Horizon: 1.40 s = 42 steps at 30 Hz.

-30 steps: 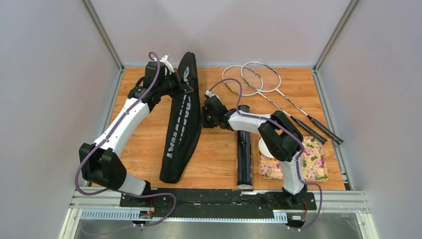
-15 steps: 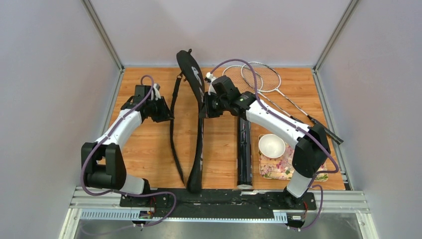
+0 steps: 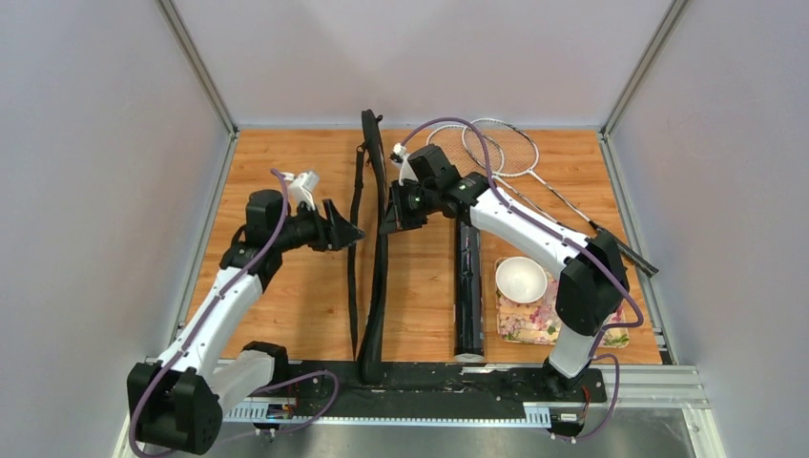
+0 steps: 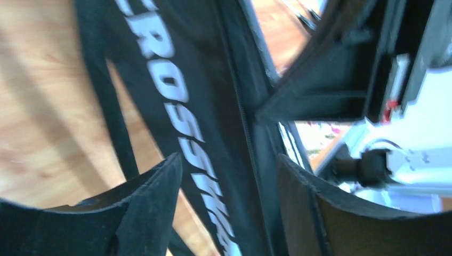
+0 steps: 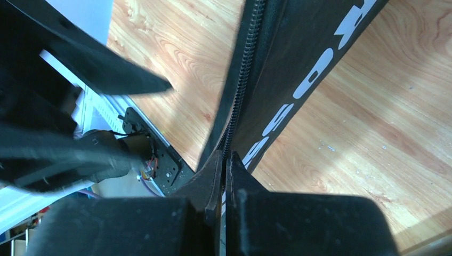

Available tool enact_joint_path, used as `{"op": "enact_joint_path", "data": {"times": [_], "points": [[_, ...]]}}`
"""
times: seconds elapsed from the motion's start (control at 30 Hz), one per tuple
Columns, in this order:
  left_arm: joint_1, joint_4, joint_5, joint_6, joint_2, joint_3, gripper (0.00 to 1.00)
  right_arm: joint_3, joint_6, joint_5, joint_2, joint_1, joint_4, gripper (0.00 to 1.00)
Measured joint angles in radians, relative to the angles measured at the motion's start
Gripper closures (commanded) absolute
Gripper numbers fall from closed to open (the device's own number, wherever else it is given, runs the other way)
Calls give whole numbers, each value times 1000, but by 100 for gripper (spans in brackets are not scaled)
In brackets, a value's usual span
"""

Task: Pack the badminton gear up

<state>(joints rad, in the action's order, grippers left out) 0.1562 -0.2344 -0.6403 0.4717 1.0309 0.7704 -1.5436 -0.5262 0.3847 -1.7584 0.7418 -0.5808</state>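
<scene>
– Down the middle of the bench [image 3: 286, 296], what is that thin dark line?

– That is the racket bag [image 3: 377, 296], standing on its long edge. It runs from the far side of the bench to the near edge, between the two arms. Its strap [image 3: 353, 286] hangs loose on the left side.

– Who holds it up?

– The right claw [image 3: 389, 218], at the upper half of the bag. In the right wrist view its fingers [image 5: 213, 176] are pressed together on the bag's [image 5: 314, 69] zip edge [image 5: 242, 80], with the white lettering just beside them.

– And the left claw [image 3: 348, 231]?

– Spread apart. It points at the bag from the left, close by the strap. In its own view the lettered side of the bag [image 4: 186, 112] shows through the gap between the two fingers [image 4: 154, 202]. Whether either finger touches the cloth, I cannot tell.

– Where is the rest of the gear?

– Two rackets [image 3: 496, 151] lie crossed at the far right, heads toward the back wall and handles toward the right edge. The dark tube [image 3: 467, 296] lies lengthwise right of the bag. Just right of the tube, a white bowl [image 3: 521, 279] sits on a flowered tray [image 3: 520, 326].
</scene>
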Motion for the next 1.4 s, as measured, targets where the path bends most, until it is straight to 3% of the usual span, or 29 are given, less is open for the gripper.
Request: {"op": "enact_joint_path", "data": {"times": [0.13,0.23,0.4,0.47,0.57,0.67,0.8,1.03,1.1,1.13,1.2,1.4], "points": [[113,97,-27,32,-42,-113,20,0,-4,37,0,-11,8,100],[188,113,-3,32,-37,-140,28,0,-9,56,0,-16,17,100],[239,132,66,26,-18,-140,55,10,-19,76,0,-17,29,100],[249,132,92,20,-5,-140,62,14,-23,84,0,-17,33,100],[254,123,122,15,1,-140,61,21,-24,89,0,-17,42,100],[261,119,159,12,1,-140,47,24,-26,92,0,-18,48,100],[280,117,226,9,16,-139,38,24,-26,100,-3,-19,50,100],[338,102,417,5,133,-80,35,24,-30,121,-41,-19,68,100],[346,103,468,-1,162,-60,48,24,-30,120,-51,-23,77,100],[349,104,492,-4,175,-51,71,24,-30,120,-55,-26,84,100],[354,102,538,-10,206,-24,97,24,-30,128,-58,-36,91,100],[354,84,687,-35,209,20,100,3,35,123,-77,-62,59,100]]}}
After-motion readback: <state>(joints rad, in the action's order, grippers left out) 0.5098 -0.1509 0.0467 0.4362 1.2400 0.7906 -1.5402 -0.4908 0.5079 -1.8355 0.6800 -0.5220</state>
